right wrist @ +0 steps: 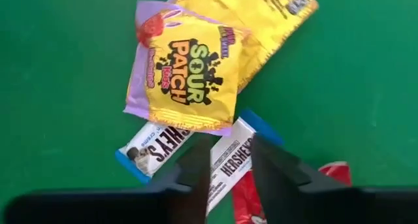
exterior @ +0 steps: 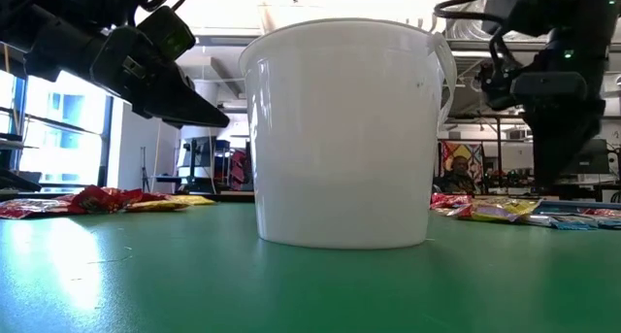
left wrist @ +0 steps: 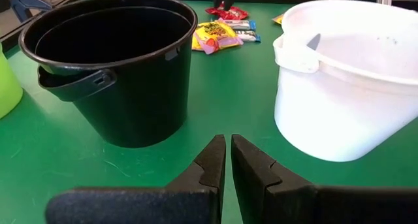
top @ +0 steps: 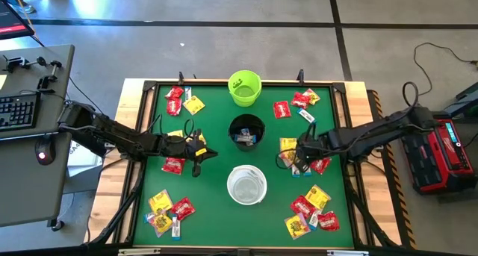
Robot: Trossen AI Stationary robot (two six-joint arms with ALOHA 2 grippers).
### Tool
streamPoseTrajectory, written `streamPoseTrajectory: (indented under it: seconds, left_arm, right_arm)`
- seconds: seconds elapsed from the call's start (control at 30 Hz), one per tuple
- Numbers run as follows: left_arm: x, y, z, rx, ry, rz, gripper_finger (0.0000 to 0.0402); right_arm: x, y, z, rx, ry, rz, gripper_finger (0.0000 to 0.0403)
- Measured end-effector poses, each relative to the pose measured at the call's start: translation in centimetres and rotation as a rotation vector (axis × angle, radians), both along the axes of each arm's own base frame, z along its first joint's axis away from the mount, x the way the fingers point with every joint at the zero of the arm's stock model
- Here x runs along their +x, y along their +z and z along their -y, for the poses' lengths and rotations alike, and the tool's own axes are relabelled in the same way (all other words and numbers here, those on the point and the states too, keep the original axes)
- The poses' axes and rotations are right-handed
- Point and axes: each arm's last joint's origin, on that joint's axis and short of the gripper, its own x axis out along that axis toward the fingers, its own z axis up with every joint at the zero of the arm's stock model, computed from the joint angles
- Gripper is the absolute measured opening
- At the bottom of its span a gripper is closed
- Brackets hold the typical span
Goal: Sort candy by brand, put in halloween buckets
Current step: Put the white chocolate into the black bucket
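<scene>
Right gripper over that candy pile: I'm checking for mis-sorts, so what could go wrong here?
The right gripper is open, straddling one Hershey's bar whose twin lies alongside, half under a Sour Patch packet. Closing might pinch two candies or drag the packet along. A red packet beneath could snag too.

The left arm is reaching in from the left edge of the desk, its left claw (left wrist: 227,160) sitting well above the surface with both fingers pressed nearly together and nothing between them. The right arm is stretching in from the right edge, bent at the elbow, its right claw (right wrist: 230,160) pointing steeply downward with fingers spread slightly apart.
</scene>
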Motion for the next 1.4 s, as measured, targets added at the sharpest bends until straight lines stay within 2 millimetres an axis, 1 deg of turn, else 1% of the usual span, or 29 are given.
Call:
streamPoseTrajectory:
  seconds: [0.13, 0.23, 0.33, 0.53, 0.7, 0.83, 1.03, 1.13, 1.23, 1.4]
  left_arm:
    - [0.0, -0.1, 0.0, -0.005, 0.002, -0.005, 0.0017]
    - [0.0, -0.1, 0.0, -0.005, 0.003, -0.006, 0.0017]
    - [0.0, -0.1, 0.0, -0.005, 0.003, -0.006, 0.0017]
    - [0.0, -0.1, 0.0, -0.004, 0.004, -0.006, 0.0017]
    - [0.0, -0.1, 0.0, -0.004, 0.005, -0.006, 0.0017]
    - [0.0, -0.1, 0.0, -0.004, 0.005, -0.006, 0.0017]
    - [0.0, -0.1, 0.0, -0.005, 0.005, -0.006, 0.0017]
    - [0.0, -0.1, 0.0, -0.005, 0.005, -0.006, 0.0017]
    - [0.0, -0.1, 0.0, -0.005, 0.005, -0.006, 0.0017]
    - [0.0, -0.1, 0.0, -0.005, 0.005, -0.006, 0.0017]
  right_arm:
    - [-0.2, -0.3, -0.6, -0.054, -0.074, -0.004, 0.0165]
    - [0.0, -0.9, -1.1, -0.074, -0.112, -0.031, 0.0185]
    - [0.4, -1.9, -1.5, -0.091, -0.156, -0.065, 0.0192]
    - [0.9, -3.8, -1.9, -0.117, -0.199, -0.15, 0.0193]
    - [1.1, -4.3, -2.0, -0.12, -0.211, -0.17, 0.0193]
    - [1.2, -4.3, -2.1, -0.117, -0.211, -0.168, 0.0183]
    - [1.2, -4.3, -2.1, -0.109, -0.204, -0.171, 0.013]
    - [1.2, -4.3, -2.1, -0.11, -0.192, -0.172, 0.011]
    - [1.2, -4.3, -2.1, -0.11, -0.191, -0.173, 0.0103]
    - [1.2, -4.2, -2.1, -0.111, -0.184, -0.177, 0.0106]
